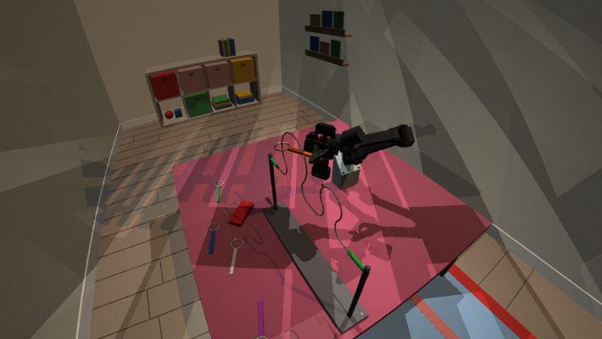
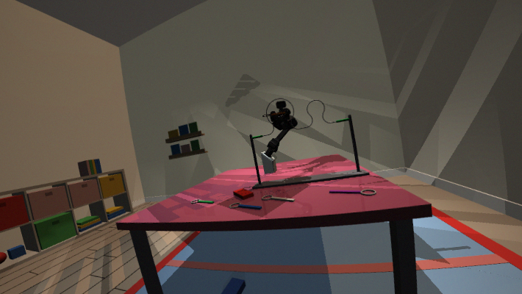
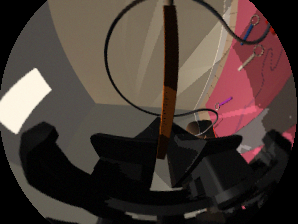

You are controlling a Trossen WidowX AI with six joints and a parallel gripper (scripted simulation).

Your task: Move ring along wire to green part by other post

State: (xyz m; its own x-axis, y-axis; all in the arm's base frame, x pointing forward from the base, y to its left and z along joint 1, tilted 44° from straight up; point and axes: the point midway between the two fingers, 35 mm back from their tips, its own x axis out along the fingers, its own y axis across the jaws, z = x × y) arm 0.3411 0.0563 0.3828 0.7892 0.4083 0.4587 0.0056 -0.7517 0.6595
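The ring is around the thin grey wire, at the side of the large loop near the far post. Whether it touches the wire cannot be told. The orange handle points from the ring to my gripper, which is shut on its end. In the wrist view the ring is beyond the top edge. One green part is at the far post; the other green part is at the near post.
The grey base carries both posts. A red block and loose rings with green, blue, white and purple handles lie on the pink table. The wire's bends hang beside my arm.
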